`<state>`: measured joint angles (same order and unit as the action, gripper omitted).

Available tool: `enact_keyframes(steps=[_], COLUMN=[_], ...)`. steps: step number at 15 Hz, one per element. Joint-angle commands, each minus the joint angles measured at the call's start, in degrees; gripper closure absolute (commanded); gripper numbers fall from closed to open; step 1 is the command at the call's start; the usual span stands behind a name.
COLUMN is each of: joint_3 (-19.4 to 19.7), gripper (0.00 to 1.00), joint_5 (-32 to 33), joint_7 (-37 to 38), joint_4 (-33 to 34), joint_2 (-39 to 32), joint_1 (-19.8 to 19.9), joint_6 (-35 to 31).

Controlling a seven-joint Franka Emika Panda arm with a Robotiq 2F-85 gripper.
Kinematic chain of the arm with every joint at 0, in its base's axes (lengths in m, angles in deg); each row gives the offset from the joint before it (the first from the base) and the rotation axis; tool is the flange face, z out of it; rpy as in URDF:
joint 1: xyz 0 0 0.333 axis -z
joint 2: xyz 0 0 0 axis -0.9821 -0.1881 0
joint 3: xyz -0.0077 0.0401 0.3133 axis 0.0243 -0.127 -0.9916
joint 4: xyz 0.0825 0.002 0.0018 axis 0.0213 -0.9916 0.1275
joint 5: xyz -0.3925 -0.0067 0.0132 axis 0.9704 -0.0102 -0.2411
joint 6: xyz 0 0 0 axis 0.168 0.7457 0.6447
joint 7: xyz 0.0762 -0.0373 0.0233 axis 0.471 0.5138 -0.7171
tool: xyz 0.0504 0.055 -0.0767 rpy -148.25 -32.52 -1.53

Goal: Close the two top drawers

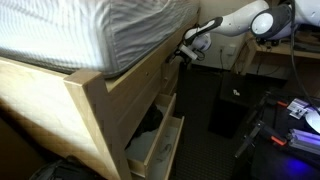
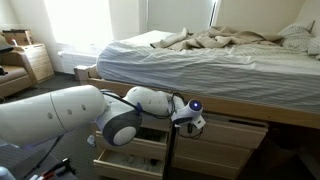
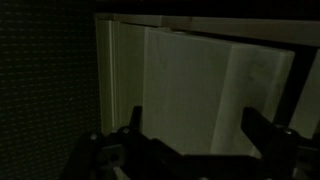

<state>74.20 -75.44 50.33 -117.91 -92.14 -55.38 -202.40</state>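
Note:
My gripper (image 1: 188,47) is at the far end of the bed frame's side, against the upper pale wood drawer front (image 1: 135,88). In an exterior view it (image 2: 192,122) is by the drawer bank under the mattress. In the wrist view my fingers (image 3: 200,130) are spread wide, open and empty, facing pale flat wood fronts (image 3: 190,80) close ahead. Below, a drawer (image 1: 170,108) with a dark inside stands pulled out, and a pale shallow drawer (image 1: 160,148) under it is also pulled out. A pulled-out pale drawer (image 2: 128,158) shows below my arm.
The mattress (image 1: 90,30) overhangs the frame just above the gripper. Dark equipment and cables (image 1: 285,120) lie on the floor beside the bed. More handleless drawer fronts (image 2: 240,132) sit flush in the frame. A small wooden cabinet (image 2: 35,62) stands by the wall.

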Motion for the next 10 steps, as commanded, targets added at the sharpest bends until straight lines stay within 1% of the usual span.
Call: enact_keyframes(steps=[1, 4, 5, 6, 10], joint_3=[-3.27, -4.3, -4.63, -2.27, -2.68], gripper=[0.0, 0.0, 0.0, 0.0, 0.0], joint_5=[-1.63, -1.9, -2.03, -0.98, -1.2], joint_7=[-4.59, -5.83, -5.88, -3.28, -3.52], joint_4=[0.08, -0.17, -0.09, 0.31, 0.29], joint_2=[0.06, 0.05, 0.01, 0.0, -0.01], joint_1=[0.7, 0.89, 1.28, 0.15, 0.37], joint_6=[-3.74, -5.29, -3.88, -3.27, -3.25])
